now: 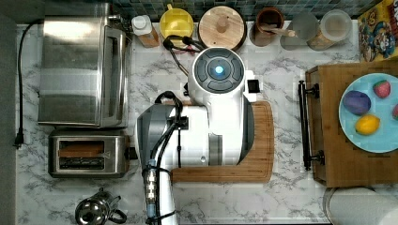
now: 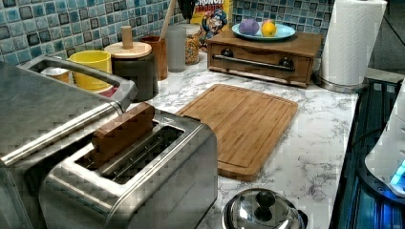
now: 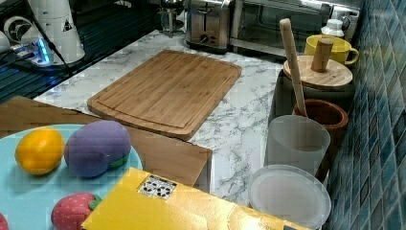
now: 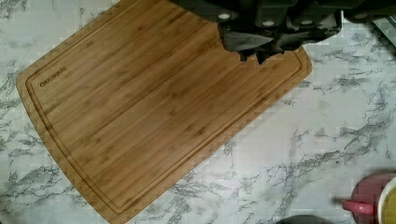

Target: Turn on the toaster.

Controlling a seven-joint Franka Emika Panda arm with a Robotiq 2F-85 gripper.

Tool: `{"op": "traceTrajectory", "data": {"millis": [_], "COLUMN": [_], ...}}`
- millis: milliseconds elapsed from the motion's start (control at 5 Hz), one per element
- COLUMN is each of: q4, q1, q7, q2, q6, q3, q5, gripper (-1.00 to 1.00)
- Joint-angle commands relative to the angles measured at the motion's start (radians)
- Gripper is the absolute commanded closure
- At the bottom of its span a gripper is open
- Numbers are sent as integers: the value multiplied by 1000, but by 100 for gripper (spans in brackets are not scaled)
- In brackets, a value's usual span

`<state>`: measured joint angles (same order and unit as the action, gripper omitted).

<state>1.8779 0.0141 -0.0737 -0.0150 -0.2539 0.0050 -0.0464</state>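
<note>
Wrist view: end effector (image 4: pixel 261 49) fingers together, holding nothing | above cutting board (image 4: pixel 154 112) | toaster (image 1: pixel 89 153) untouched

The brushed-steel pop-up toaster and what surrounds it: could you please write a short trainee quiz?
1. True or false: a brown slice stands in one slot of the small brushed-steel pop-up toaster.
2. In the top view, what lies directly below the toaster?
A. shiny round steel kettle
B. yellow mug
C. white paper-towel roll
3. What does the wrist view show beneath the gripper?

Key: 1 true; 2 A; 3 the rectangular bamboo cutting board.
</note>
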Motion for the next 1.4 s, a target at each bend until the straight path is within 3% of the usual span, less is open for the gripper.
{"op": "traceTrajectory", "data": {"millis": [200,1000,1400], "q4": [0,283,395], "q1": [6,78,71], "q7": [-12,-138,-219], "q2": [0,94,135], "q6": [-5,-178,-253], "q3": [6,111,176], "q5": [-1,-52,-113], "gripper": [100,100,100]}}
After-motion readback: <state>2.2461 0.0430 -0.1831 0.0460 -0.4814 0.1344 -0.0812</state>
